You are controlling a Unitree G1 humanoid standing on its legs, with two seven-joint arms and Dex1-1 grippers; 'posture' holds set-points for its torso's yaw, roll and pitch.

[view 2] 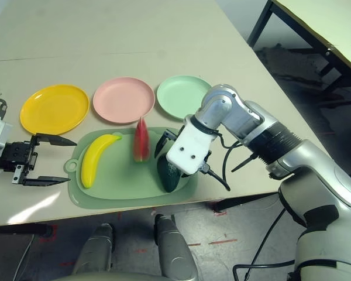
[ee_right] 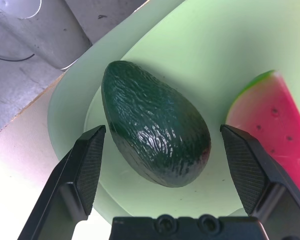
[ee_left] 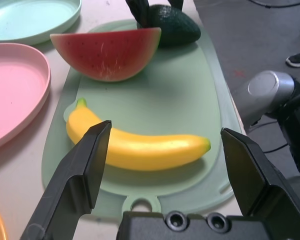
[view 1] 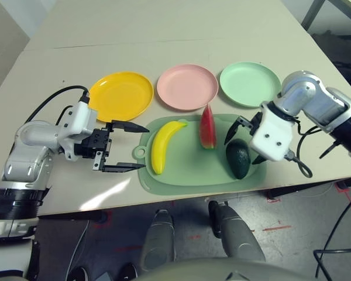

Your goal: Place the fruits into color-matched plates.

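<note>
Right hand spread wide around the avocado, lower right; left hand wide beside the banana.

Pale green mat near table front edge; grey floor below.

Three toy fruits: one banana, one watermelon wedge, one avocado. Three round plates: one yellow plate, one pink plate, one mint green plate. One pale green mat.
</note>
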